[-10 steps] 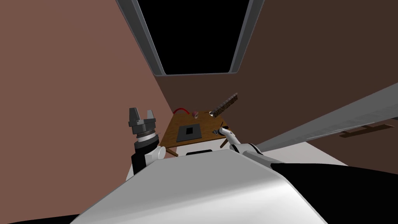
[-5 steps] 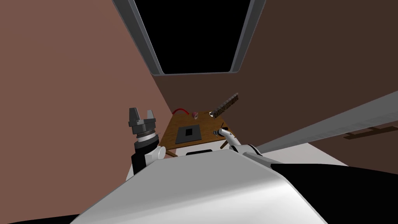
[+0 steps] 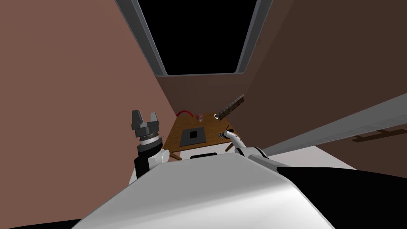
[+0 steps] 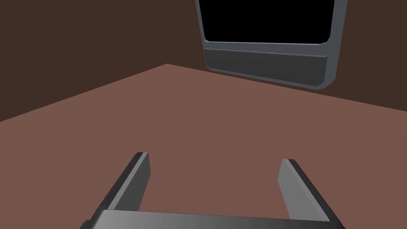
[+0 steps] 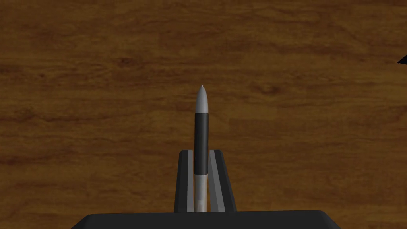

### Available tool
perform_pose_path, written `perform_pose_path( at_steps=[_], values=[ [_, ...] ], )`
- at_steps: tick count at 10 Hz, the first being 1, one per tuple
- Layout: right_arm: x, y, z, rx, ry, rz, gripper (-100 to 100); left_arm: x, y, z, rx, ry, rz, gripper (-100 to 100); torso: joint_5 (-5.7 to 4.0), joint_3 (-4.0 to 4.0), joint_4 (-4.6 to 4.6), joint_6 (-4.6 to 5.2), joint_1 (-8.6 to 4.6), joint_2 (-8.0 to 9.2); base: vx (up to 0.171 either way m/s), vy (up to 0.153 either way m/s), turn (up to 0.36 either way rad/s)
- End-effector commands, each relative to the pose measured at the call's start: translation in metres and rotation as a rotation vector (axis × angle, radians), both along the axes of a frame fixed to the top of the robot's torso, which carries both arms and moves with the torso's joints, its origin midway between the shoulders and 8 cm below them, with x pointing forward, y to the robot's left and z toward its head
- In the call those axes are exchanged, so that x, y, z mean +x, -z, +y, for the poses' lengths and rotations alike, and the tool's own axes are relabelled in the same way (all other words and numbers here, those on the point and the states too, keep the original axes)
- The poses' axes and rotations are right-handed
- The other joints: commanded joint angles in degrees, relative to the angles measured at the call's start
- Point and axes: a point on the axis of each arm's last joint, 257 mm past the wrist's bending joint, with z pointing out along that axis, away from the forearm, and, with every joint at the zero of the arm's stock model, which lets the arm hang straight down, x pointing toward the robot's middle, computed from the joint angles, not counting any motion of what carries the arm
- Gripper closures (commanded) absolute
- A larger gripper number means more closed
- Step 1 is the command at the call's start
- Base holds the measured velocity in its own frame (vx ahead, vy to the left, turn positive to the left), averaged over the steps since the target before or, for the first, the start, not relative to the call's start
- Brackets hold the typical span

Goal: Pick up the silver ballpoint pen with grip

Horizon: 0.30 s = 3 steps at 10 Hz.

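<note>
Looking down from the head view, the left gripper (image 3: 145, 115) stands raised beside a pinkish-brown wall (image 3: 71, 99), its two fingers parted with nothing between them. The right gripper (image 3: 221, 135) reaches over the near right part of a brown wooden table (image 3: 176, 133). On that table lie a flat dark grey square pad with a black square in its middle (image 3: 193, 136), a red looped cable (image 3: 185, 113) at the far edge and a small pink object (image 3: 200, 116) just beside the cable. A long dark brown strip (image 3: 230, 106) slants above the table's far right corner.

In the left wrist view, the left gripper's light grey fingers (image 4: 139, 175) stand wide apart and hold nothing.

In the right wrist view, the right gripper's fingers are closed on the silver ballpoint pen with a black grip sleeve (image 5: 201, 127), pressing its sides. The pen runs straight along the fingers, and its grip and pointed silver tip reach out past the fingertips. Wood-grain tabletop lies behind the pen; whether the pen touches it cannot be told.
</note>
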Motion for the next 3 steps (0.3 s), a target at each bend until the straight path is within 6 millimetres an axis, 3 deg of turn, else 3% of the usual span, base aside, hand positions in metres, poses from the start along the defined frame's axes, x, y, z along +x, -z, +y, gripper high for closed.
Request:
perform_pose_path(
  at_steps=[1, 2, 3],
  values=[
    [0.0080, -0.0094, -0.0062, 0.002, 0.003, 0.003, 100, 0.0000, 0.0000, 0.0000, 0.000, 0.000, 0.000, 0, 0.00, 0.00, 0.00, 0.00, 0.00, 0.00, -0.126, 0.041, 0.012],
    [0.0071, -0.0077, -0.0044, -0.001, 0.001, -0.001, 100, 0.0000, 0.0000, 0.0000, 0.000, 0.000, 0.000, 0, 0.00, 0.11, 0.03, 0.01, 0.05, 0.19, -0.052, 0.016, -0.002],
    [0.0074, -0.0083, -0.0045, 0.000, 0.002, 0.001, 0, 0.0000, 0.0000, 0.0000, 0.000, 0.000, 0.000, 0, -0.02, 0.04, 0.01, 0.01, -0.01, 0.05, -0.009, 0.003, -0.001]
  ],
)
